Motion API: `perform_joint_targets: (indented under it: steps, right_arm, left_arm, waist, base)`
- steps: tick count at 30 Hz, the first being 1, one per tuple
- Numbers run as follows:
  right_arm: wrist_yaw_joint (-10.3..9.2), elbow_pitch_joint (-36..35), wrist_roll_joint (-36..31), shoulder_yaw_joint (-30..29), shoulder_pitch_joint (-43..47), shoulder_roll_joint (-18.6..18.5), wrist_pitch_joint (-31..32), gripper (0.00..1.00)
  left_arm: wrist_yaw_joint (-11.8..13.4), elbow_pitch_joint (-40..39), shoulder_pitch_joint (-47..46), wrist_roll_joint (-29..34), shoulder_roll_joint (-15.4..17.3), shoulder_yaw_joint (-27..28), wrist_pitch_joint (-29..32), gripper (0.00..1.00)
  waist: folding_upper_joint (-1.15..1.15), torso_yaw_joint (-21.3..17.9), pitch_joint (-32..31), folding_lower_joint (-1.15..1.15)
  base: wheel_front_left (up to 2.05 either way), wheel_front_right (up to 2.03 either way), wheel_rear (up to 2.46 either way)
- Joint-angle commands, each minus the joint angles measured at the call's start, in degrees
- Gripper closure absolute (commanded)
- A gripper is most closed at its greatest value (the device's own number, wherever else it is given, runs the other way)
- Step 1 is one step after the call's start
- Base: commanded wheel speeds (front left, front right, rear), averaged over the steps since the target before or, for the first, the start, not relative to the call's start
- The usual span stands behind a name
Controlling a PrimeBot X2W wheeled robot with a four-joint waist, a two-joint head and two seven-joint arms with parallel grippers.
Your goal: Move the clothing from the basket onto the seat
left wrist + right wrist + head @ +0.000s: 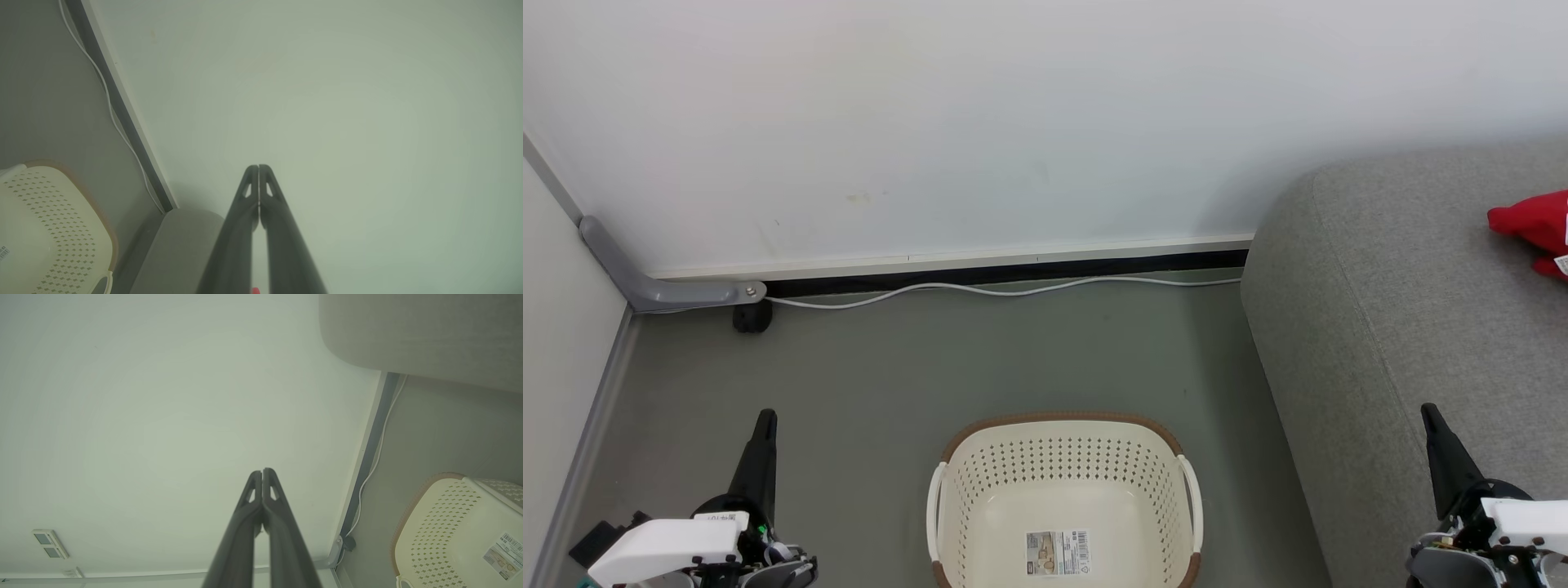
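Grey floor [890, 367] meets a white wall [1013, 122], with a white cable [1013, 290] running along the floor's far edge. The left gripper [765, 420] is clenched on nothing. The basket [1062, 418] stands on the floor beside the sofa [1405, 286], where red clothing [1535, 224] lies well in from the left edge. The right gripper [1429, 412] is likewise clenched.

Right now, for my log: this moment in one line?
basket empty | jersey on sofa | left pincer shut | right pincer shut
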Motion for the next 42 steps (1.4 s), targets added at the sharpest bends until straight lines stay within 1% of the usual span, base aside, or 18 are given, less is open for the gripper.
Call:
perform_joint_targets:
  steps: [1, 42]
  right_arm:
    - [0.09, -1.78, 0.68, 0.96, -2.10, -0.59, 0.47, 1.00]
    - [0.09, -1.78, 0.70, 0.99, -2.10, -0.59, 0.45, 1.00]
  left_arm:
    - [-0.48, -1.36, -3.24, -0.13, 0.57, 1.91, 0.41, 1.00]
    - [-0.48, -1.36, -3.24, -0.09, 0.53, 1.96, 0.45, 1.00]
  waist:
    - [0.00, 0.00, 0.00, 0.00]
    - [0.00, 0.00, 0.00, 0.00]
  base:
    - [0.00, 0.00, 0.00]
    - [0.00, 0.00, 0.00]
